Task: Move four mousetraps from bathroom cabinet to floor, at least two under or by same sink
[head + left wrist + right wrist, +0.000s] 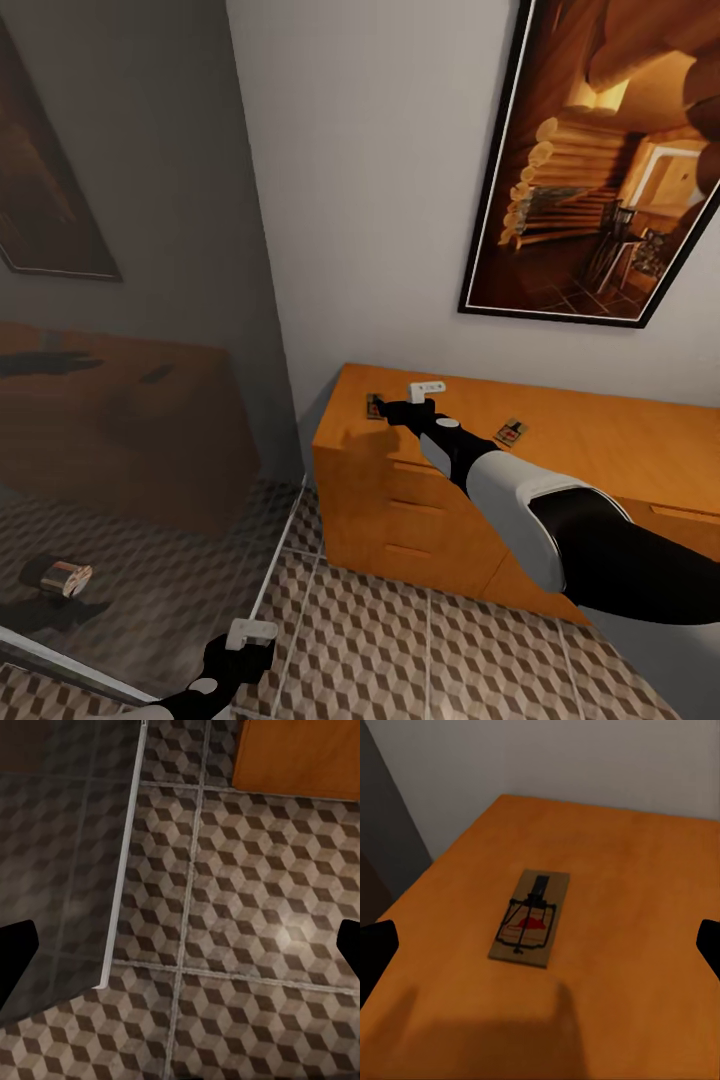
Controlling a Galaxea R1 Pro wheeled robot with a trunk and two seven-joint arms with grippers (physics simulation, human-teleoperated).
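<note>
The right end effector [402, 409] is hovering wide open and empty over the cabinet [400, 500] top, near a mousetrap [529, 919] whose red bait pad is showing in the right wrist view. In the head view a second mousetrap [511, 432] is lying further along. The left end effector [250, 640], spread and empty, is hanging over the bathroom floor [255, 907]

No writing, brand, number or sign is legible anywhere. The mousetrap [529, 918] on the cabinet [645, 945] carries only an unreadable red mark.
</note>
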